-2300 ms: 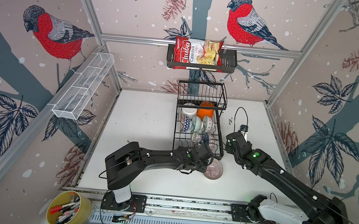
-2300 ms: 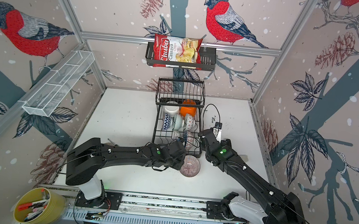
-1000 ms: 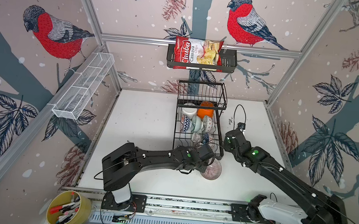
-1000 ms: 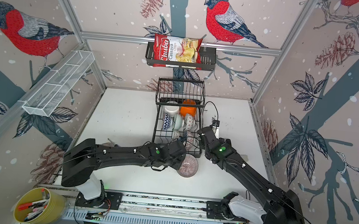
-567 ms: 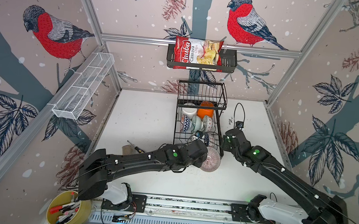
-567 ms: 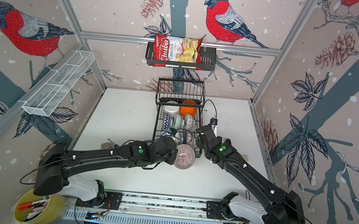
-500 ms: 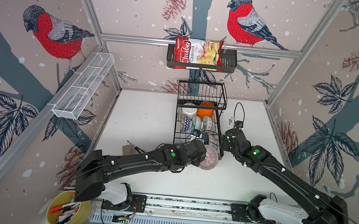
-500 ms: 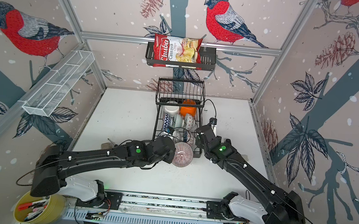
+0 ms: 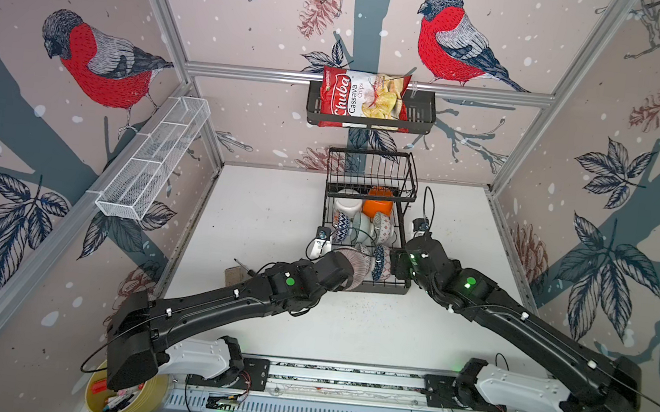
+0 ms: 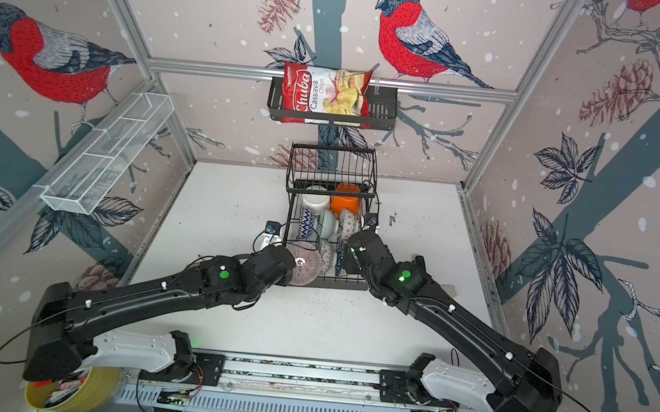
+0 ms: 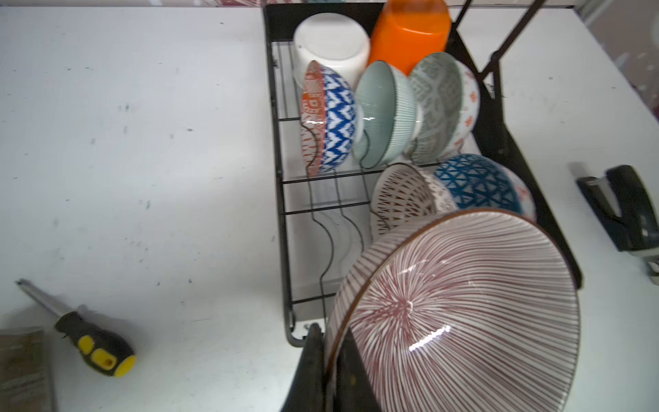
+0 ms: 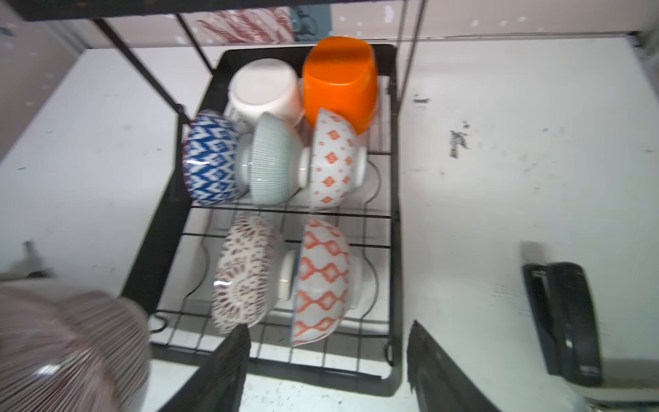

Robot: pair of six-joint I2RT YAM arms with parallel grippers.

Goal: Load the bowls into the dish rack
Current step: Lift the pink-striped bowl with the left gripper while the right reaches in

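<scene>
My left gripper (image 11: 328, 335) is shut on the rim of a red-striped bowl (image 11: 463, 314), which stands on edge over the near left corner of the dish rack (image 11: 281, 199); both top views show the bowl (image 9: 351, 267) (image 10: 305, 264). Several bowls stand in the rack: white (image 11: 331, 42), orange (image 11: 410, 32), blue zigzag (image 11: 338, 121), pale green (image 11: 385, 110), brown-speckled (image 12: 246, 271) and orange-lattice (image 12: 321, 278). My right gripper (image 12: 328, 330) is open at the rack's near right edge, its fingers in the air above and short of the orange-lattice bowl.
A yellow-handled screwdriver (image 11: 92, 342) lies on the table left of the rack. A black tool (image 12: 563, 321) lies to its right. The rack's raised tier (image 9: 369, 169) overhangs the back row. A yellow tub of pens (image 9: 124, 394) sits at the front left.
My left arm has lifted the red-striped bowl off the table in front of the rack, tipped it on edge and carried it to the rack's near left corner. My right arm has risen a little and moved left.
</scene>
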